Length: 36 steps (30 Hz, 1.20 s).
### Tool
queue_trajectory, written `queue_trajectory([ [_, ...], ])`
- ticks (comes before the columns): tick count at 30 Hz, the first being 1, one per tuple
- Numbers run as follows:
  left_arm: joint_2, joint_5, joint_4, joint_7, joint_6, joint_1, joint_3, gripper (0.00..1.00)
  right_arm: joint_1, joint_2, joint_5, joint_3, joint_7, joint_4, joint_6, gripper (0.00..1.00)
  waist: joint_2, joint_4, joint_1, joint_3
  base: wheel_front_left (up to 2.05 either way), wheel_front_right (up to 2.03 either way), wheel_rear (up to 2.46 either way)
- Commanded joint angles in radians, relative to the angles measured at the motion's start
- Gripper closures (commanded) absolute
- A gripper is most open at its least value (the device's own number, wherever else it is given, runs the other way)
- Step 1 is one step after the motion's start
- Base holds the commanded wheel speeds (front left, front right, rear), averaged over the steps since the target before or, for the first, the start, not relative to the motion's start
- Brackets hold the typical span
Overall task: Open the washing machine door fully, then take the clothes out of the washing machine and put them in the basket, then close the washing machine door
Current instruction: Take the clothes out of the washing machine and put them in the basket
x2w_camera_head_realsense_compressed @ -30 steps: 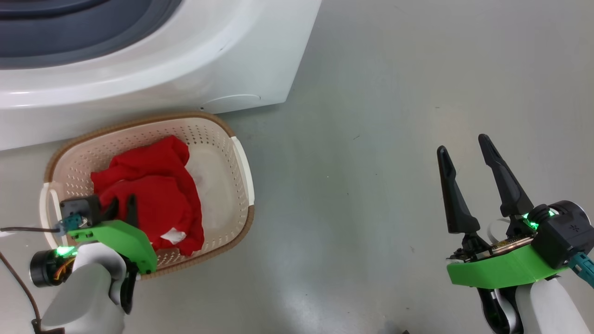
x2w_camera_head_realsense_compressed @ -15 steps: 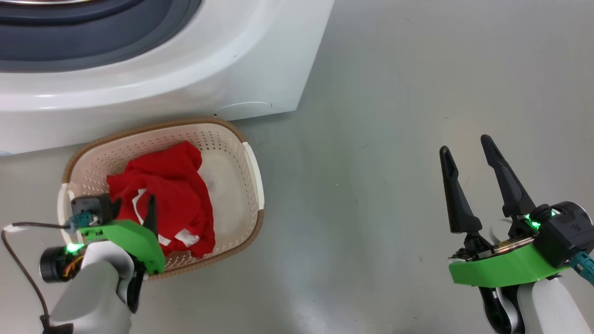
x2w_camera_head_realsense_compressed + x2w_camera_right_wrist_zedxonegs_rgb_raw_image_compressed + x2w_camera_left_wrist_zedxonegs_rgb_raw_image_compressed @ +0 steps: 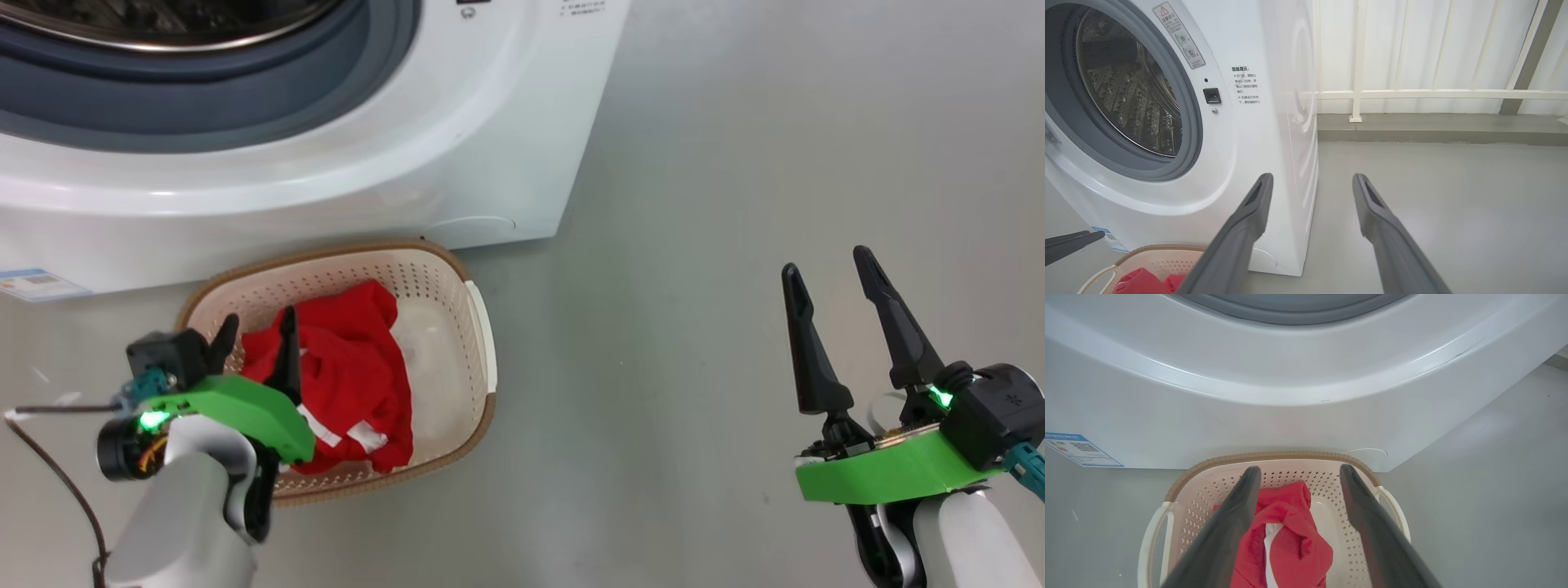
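Clothes (image 3: 351, 367) lie in the basket (image 3: 483, 327) beneath the left tool (image 3: 259, 318)

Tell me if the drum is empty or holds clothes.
Empty as far as visible: the drum is bare perforated steel, its left edge cut off. The red clothes lie in the basket.

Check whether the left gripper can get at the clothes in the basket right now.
Probably yes: the left gripper hangs open just above the clothes in the open-topped basket, with nothing between them.
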Motion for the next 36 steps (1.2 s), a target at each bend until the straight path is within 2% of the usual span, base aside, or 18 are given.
queue_trajectory([
  [1,0.024,0.016,-0.062,-0.012,0.018,0.046,0.037,0.0,0.02,-0.011,-0.003,0.015,-0.006,-0.018,0.006,0.0,0.0,0.017,0.0,-0.035,0.0,0.0,0.0],
  [15,-0.013,0.128,-0.478,-0.012,0.078,0.262,0.126,0.0,0.056,-0.011,-0.016,-0.005,-0.006,-0.004,0.006,0.0,0.0,0.05,0.0,-0.142,0.0,0.0,0.0],
  [26,-0.037,0.208,-0.746,-0.012,0.068,0.388,0.143,0.0,0.083,-0.011,-0.03,-0.02,-0.006,0.007,0.006,0.0,0.0,0.067,0.0,-0.215,0.0,0.0,0.0],
  [36,-0.049,0.214,-0.854,-0.012,0.059,0.511,0.147,0.0,0.129,-0.011,-0.032,-0.029,-0.006,0.015,0.006,0.0,0.0,0.083,0.0,-0.302,0.0,0.0,0.0],
])
